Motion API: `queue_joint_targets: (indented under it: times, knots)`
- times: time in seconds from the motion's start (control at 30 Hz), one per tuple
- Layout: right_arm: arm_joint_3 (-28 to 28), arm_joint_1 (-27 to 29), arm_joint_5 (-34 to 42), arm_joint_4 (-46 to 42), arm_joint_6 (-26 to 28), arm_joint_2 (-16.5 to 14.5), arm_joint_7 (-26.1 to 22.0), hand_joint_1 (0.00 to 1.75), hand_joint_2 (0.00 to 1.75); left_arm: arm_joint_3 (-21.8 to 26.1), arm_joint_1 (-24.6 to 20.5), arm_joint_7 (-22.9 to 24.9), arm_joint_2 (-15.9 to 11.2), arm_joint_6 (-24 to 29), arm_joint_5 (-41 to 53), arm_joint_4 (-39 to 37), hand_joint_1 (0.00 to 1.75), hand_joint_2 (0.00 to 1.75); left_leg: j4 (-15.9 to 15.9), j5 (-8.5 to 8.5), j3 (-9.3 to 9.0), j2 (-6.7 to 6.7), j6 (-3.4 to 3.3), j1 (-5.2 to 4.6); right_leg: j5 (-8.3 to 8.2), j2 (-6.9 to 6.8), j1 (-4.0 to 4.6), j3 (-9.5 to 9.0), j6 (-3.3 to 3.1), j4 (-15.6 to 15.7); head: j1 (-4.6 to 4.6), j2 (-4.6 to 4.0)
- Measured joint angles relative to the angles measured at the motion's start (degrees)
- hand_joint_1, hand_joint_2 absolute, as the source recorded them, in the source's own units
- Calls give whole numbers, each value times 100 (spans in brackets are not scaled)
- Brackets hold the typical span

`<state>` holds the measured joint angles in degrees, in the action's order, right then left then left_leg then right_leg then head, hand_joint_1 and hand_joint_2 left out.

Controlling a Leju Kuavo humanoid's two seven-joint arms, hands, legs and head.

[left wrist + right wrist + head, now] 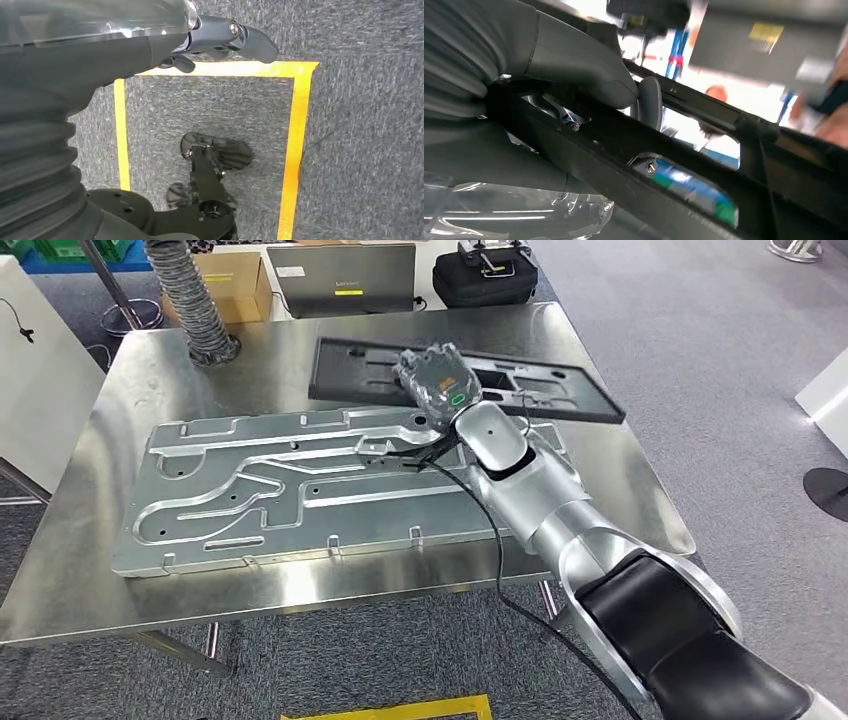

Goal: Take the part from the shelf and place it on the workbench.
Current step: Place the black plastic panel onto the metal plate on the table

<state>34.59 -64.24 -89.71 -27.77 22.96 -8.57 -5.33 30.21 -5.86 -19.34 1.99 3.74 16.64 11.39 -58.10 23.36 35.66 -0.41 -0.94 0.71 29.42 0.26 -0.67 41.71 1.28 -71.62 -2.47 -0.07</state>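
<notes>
The part is a flat black plastic frame [580, 400] with several cut-outs, held up above the back right of the steel workbench [300, 590]. My right hand [437, 378] reaches out over the bench and grips the frame's near edge. Up close, the thumb [589, 70] presses on the black frame [624, 150] and a dark finger [650, 100] hooks through a cut-out. My left hand [215, 37] hangs over the carpet with its fingers stretched out and nothing in them.
A large machined silver plate [300, 490] covers the middle of the bench, just in front of the frame. Behind the bench are a laptop [342, 278], a black bag [484, 275] and a cardboard box [232, 285]; a ribbed hose [190, 300] stands on its back left corner. Yellow tape [295, 140] marks the floor.
</notes>
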Motion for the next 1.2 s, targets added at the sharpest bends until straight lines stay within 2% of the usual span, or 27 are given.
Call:
queue_joint_targets:
  times: [0.07,0.1,0.13,0.23,0.27,0.33,0.4,0.43,0.47,0.5,0.57,0.6,0.63,0.7,0.77,0.83,0.9,0.93,0.97,1.0,1.03,1.1,1.13,1.2]
  knots:
    - [181,5,5,182,-194,-85,-104,175,175,0,-3,5,7,2,28,0,0,175,-39,32,8,-9,39,-10,-369,-12,0,-344,-22,786,0,0]
    - [263,0,9,266,-317,-135,-215,175,175,0,-7,5,8,6,45,0,0,175,-54,45,14,-9,65,-18,-462,-16,10,-466,-41,1062,0,0]
    - [342,3,17,347,-429,-175,-340,175,175,0,-12,2,8,10,62,0,0,175,-61,52,20,-9,95,-24,-484,-15,24,-525,-63,1201,0,1]
    - [524,79,136,542,-660,-257,-762,175,175,-2,-26,-44,9,20,131,0,0,175,-57,64,12,-3,194,-5,-489,-1,44,-552,-157,1262,0,1]
    - [553,109,201,583,-723,-279,-903,175,175,-5,-32,-69,11,23,163,0,0,175,-127,122,36,0,223,3,-501,-2,34,-572,-195,1290,0,1]
    - [597,156,322,658,-864,-319,-1180,175,175,-18,-53,-103,16,42,233,0,0,175,-590,394,235,6,267,16,-519,-5,8,-609,-247,1335,0,1]
    - [638,237,434,744,-999,-329,-1460,175,175,-34,-77,-109,22,101,293,0,0,175,-1323,704,580,7,299,25,-514,-5,12,-618,-264,1337,0,0]
    - [653,301,493,785,-1047,-329,-1588,175,175,-40,-83,-109,23,142,317,0,0,175,-1556,754,700,8,307,28,-510,-6,17,-622,-266,1335,0,0]
    - [662,369,555,824,-1083,-327,-1697,175,175,-44,-86,-108,23,190,341,0,0,175,-1583,698,726,8,309,28,-504,-3,19,-626,-264,1332,0,0]
    - [667,427,615,855,-1104,-327,-1781,175,175,-45,-88,-108,23,234,362,0,0,175,-1394,550,643,8,304,29,-497,3,19,-631,-259,1325,0,0]
    - [672,488,727,901,-1123,-327,-1894,175,175,-46,-106,-109,23,313,392,0,0,175,-638,186,274,7,275,27,-471,18,24,-641,-229,1305,0,0]
    - [672,497,771,920,-1129,-327,-1926,175,175,-46,-119,-114,24,340,398,0,0,175,-326,89,117,4,249,18,-461,27,33,-638,-204,1292,0,1]
    - [672,508,808,936,-1136,-326,-1949,175,175,-46,-128,-119,25,362,402,0,0,175,-132,52,19,1,222,7,-458,35,42,-636,-175,1287,0,1]
    - [672,539,860,967,-1160,-325,-1967,175,175,-45,-125,-139,27,398,402,0,0,175,-52,77,-23,0,164,-15,-470,49,48,-642,-115,1304,0,1]
    - [672,561,907,992,-1177,-325,-1971,87,87,-44,-115,-168,33,416,393,0,0,175,-17,61,-54,19,101,7,-430,52,48,-643,-52,1278,1,1]
    - [672,578,960,1010,-1181,-330,-1979,0,0,-44,-127,-201,38,419,389,0,0,175,21,39,-77,42,37,32,-181,39,45,-479,-5,889,1,1]
    - [672,641,1014,1034,-1183,-334,-1989,0,0,-44,-134,-215,39,437,398,0,0,175,21,35,-69,49,7,24,188,27,34,-129,14,117,1,0]
    - [672,685,1038,1050,-1183,-333,-1993,0,0,-44,-126,-208,39,451,410,0,0,131,18,35,-65,48,3,22,287,25,32,16,17,-193,1,0]
    - [672,724,1061,1066,-1179,-333,-1997,0,0,-44,-115,-193,39,463,424,0,0,87,13,35,-62,45,0,21,287,24,32,78,15,-325,1,0]
    - [672,748,1084,1078,-1171,-335,-1999,0,0,-44,-104,-178,40,472,437,0,0,44,5,36,-60,42,1,21,177,23,32,23,6,-214,1,0]
    - [672,758,1113,1085,-1152,-336,-2000,0,0,-44,-99,-168,40,475,453,0,0,0,-4,38,-61,39,5,21,-8,21,33,-143,-11,110,1,0]
    - [667,754,1208,1089,-1064,-343,-1998,0,0,-44,-107,-166,43,476,485,0,0,0,-27,47,-56,34,35,9,-314,18,46,-547,-57,913,2,0]
    - [657,750,1273,1089,-998,-351,-1998,0,0,-44,-111,-167,44,476,499,0,0,0,-35,48,-50,32,61,0,-384,17,56,-672,-77,1167,1,0]
    - [614,748,1454,1087,-815,-367,-2024,0,0,-44,-111,-162,45,480,523,0,0,0,-34,40,-39,29,126,-13,-398,19,83,-718,-117,1292,0,0]
